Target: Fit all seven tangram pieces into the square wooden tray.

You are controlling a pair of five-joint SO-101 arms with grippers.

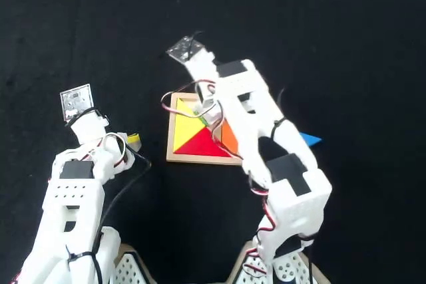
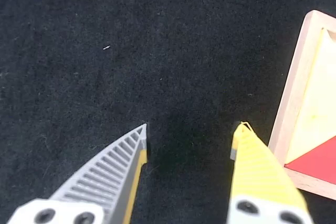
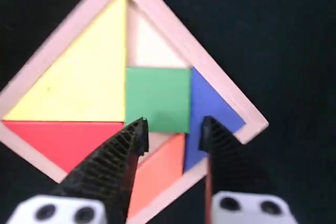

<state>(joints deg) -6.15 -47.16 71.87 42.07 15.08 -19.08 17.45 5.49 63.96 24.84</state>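
Observation:
The square wooden tray [image 1: 172, 156] lies mid-table. It holds a large yellow triangle [image 3: 84, 82], a red triangle [image 3: 58, 140], a green square [image 3: 157, 98], a dark blue piece [image 3: 207, 103] and an orange parallelogram [image 3: 157, 174]. A bare triangular slot [image 3: 152, 48] shows beside the green square. My right gripper [image 3: 173, 127] hangs open just above the green square and orange parallelogram, holding nothing. A light blue triangle [image 1: 309, 139] lies on the cloth to the right of the right arm. My left gripper [image 2: 191, 132] stands open over bare cloth, just left of the tray's edge [image 2: 294, 98].
Black cloth covers the table. The right arm [image 1: 256, 124] reaches across the tray's right half and hides it in the high view. The left arm [image 1: 80, 171] sits left of the tray. Cables and chair parts lie beyond the far edge.

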